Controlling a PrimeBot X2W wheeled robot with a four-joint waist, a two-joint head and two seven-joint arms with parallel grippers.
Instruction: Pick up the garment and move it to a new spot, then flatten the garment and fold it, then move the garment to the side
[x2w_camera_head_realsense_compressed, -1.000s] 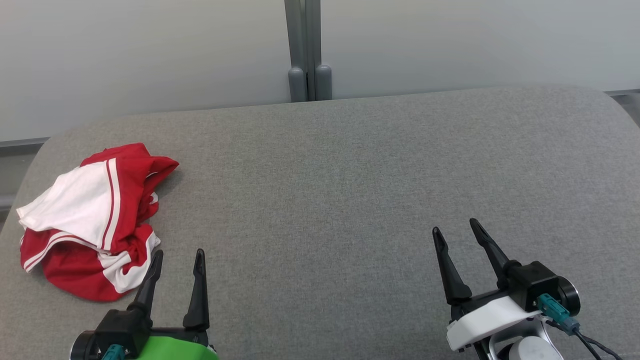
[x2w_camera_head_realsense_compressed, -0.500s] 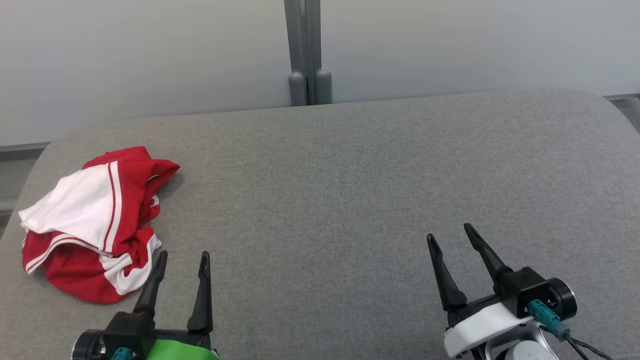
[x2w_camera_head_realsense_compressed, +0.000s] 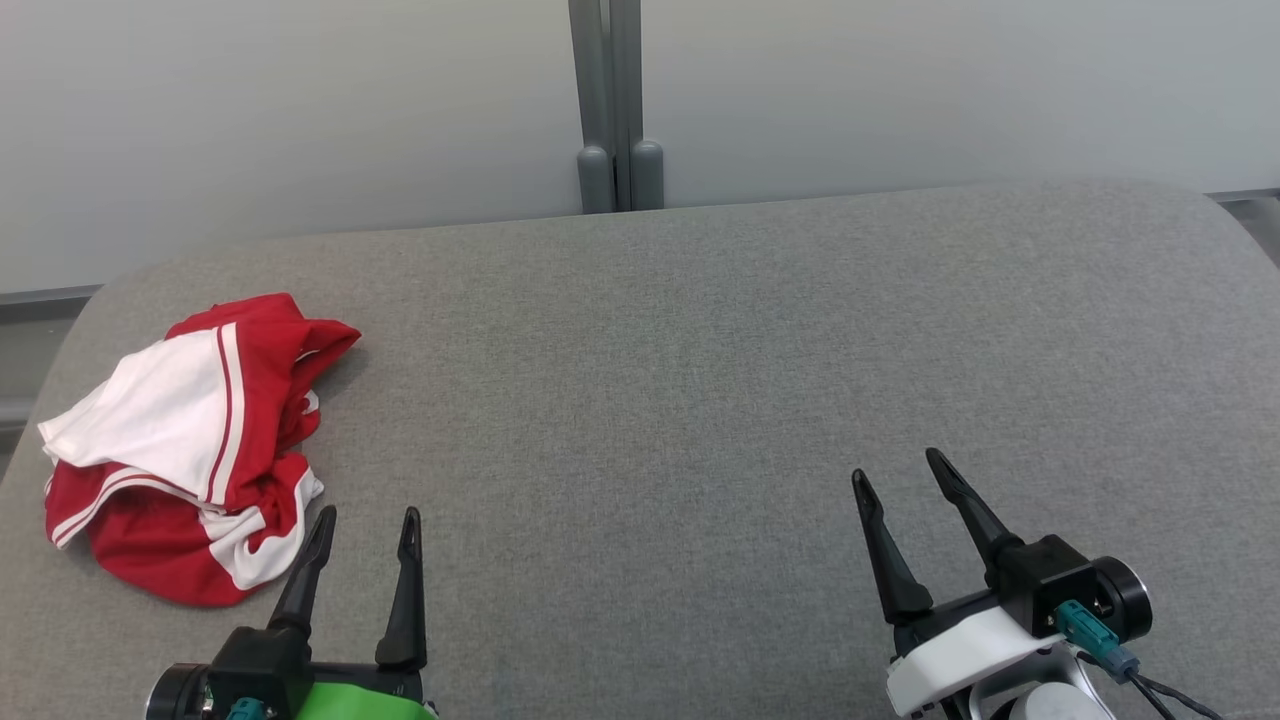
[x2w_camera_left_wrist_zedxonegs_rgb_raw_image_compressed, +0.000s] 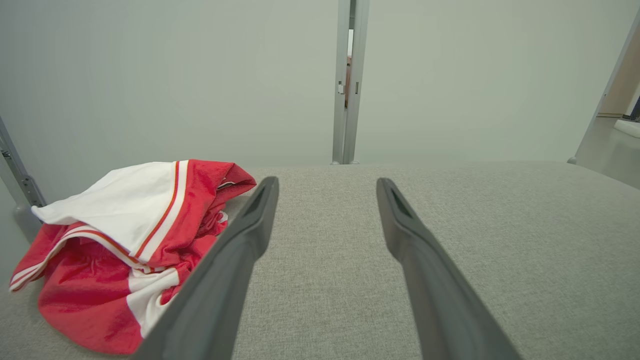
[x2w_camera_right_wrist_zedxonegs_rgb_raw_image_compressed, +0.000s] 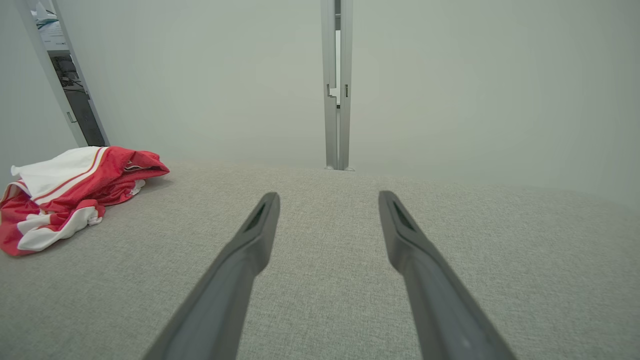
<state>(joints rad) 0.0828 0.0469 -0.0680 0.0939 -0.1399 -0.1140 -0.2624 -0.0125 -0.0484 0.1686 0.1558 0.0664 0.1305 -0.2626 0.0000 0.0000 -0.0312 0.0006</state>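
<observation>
A crumpled red and white garment (x2w_camera_head_realsense_compressed: 185, 450) lies bunched at the left end of the grey fabric surface (x2w_camera_head_realsense_compressed: 680, 380). It also appears at the left in the left wrist view as the garment (x2w_camera_left_wrist_zedxonegs_rgb_raw_image_compressed: 125, 240) and far left in the right wrist view as the garment (x2w_camera_right_wrist_zedxonegs_rgb_raw_image_compressed: 70, 192). My left gripper (x2w_camera_head_realsense_compressed: 367, 520) stands open at the lower left, just right of the garment's near edge and not touching it. Over bare fabric at the lower right, my right gripper (x2w_camera_head_realsense_compressed: 897, 467) is open too, with nothing between its fingers.
A pale wall panel (x2w_camera_head_realsense_compressed: 300, 110) with a grey vertical post (x2w_camera_head_realsense_compressed: 612, 100) rises right behind the surface's far edge. The surface's rounded corners fall away at the far left and far right. Bare grey fabric stretches from the garment to the right end.
The whole picture has shifted slightly downward, so the head camera has moved. Both grippers sit a little lower in the view. The garment lies as before.
</observation>
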